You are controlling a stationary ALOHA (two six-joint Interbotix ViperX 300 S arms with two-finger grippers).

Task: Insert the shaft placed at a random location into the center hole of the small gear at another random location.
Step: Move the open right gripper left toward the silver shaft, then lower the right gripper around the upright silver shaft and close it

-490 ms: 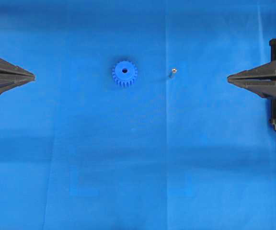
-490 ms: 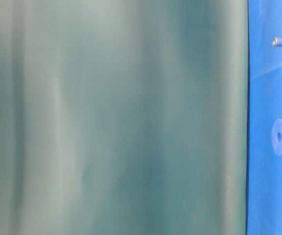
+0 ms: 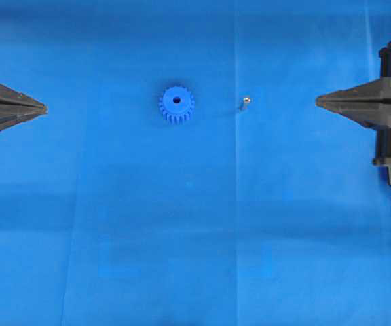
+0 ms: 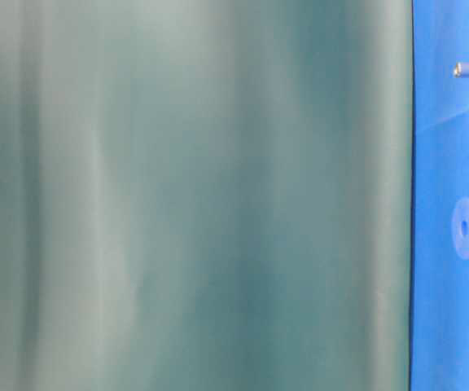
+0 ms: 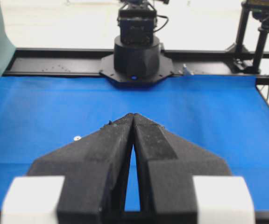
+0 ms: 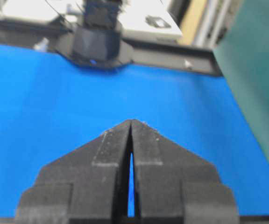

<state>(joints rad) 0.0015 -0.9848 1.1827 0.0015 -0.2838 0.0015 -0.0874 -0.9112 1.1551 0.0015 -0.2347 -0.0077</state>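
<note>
Both grippers, left point(image 3: 45, 106) and right point(image 3: 318, 101), sit at the counter point(image 3: 195, 238) edges with fingers pressed together, holding nothing. The shaft point(image 3: 244, 102) lies just right of the gear point(image 3: 176, 104), apart from it. Risk: the tiny pin may roll or squirt from a pinch, or meet the hole point(image 3: 177, 100) tilted and jam.

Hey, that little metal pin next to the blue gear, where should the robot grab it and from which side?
Probably from the right side, pinching the upper end of the shaft. It seems to stand on end on the blue mat, apart from the small gear. The right gripper, shut now, is nearer and must open first.
</note>
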